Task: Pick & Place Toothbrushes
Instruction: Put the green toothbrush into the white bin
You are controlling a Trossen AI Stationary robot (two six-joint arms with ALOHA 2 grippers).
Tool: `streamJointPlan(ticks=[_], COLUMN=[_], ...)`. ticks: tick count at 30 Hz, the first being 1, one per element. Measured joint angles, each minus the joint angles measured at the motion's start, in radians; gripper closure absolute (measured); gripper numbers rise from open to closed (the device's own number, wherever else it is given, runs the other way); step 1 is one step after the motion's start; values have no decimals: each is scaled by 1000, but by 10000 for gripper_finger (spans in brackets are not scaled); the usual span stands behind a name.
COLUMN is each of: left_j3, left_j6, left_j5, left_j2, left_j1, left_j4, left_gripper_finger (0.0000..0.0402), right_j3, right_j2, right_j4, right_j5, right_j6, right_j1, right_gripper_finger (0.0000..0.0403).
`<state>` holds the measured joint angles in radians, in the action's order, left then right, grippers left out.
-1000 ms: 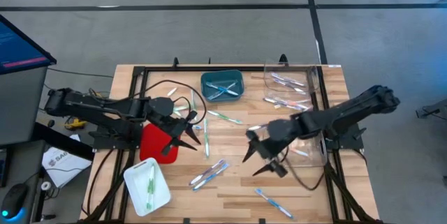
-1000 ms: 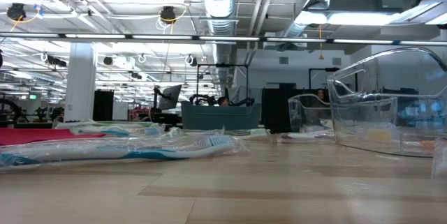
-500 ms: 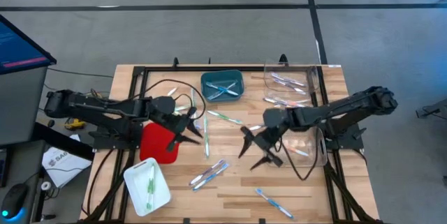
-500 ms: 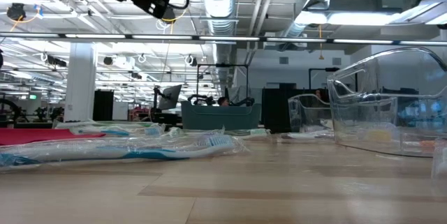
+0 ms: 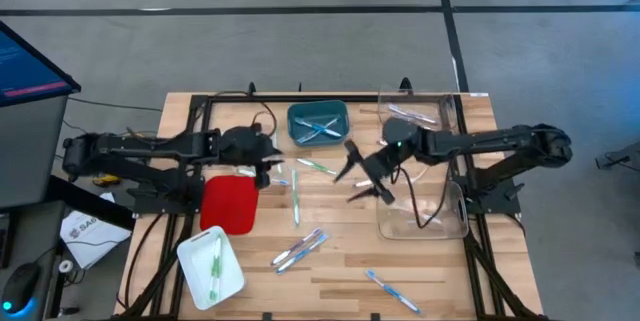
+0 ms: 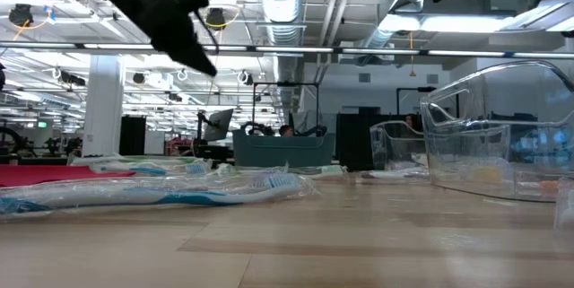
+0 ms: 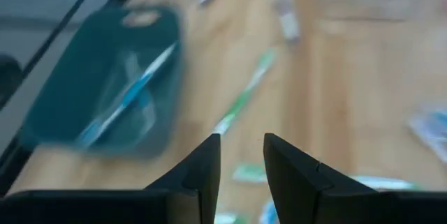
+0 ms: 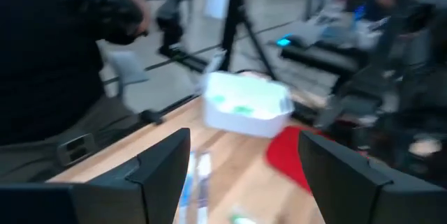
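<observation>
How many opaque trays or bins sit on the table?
3: teal bin at the far middle, red tray left of centre, white tray near the front-left corner.

Between the right gripper's [image 8: 241, 175] widely parted dark fingers [image 8: 164, 168], a white tray [image 8: 248, 111] with green toothbrushes [image 8: 234, 107] is seen at twelve o'clock on the wooden worktop [image 8: 223, 158], a red tray [image 8: 290, 155] at the lower right, the other arm [image 8: 77, 49] at ten o'clock.

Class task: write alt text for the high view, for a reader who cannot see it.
Two dark arms reach over a wooden table strewn with toothbrushes: the left gripper beside a teal bin, the right gripper, open, at mid-table. A red tray, a white tray and clear bins ring them.
</observation>
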<state>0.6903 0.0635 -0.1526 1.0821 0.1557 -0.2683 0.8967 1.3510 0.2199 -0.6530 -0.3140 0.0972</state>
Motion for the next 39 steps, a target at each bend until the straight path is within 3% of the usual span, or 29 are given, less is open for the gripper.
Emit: streamJointPlan(ticks=[6,12,21,39], left_j3=[0,0,0,0], left_j6=[-45,-38,-26,-16], left_j5=[-16,-7,-17,-11], left_j2=[6,124,334,374], left_j1=[116,216,285,330], left_j4=[-97,-143,-246,-244], left_gripper_finger=[298,298,298,298], right_j3=[0,0,1,1], right_j2=[0,0,10,11], right_j4=[134,137,27,-25], right_j5=[68,104,103,102], right_j6=[96,225,170,147], right_j1=[109,193,190,183], right_gripper_finger=[143,143,143,143])
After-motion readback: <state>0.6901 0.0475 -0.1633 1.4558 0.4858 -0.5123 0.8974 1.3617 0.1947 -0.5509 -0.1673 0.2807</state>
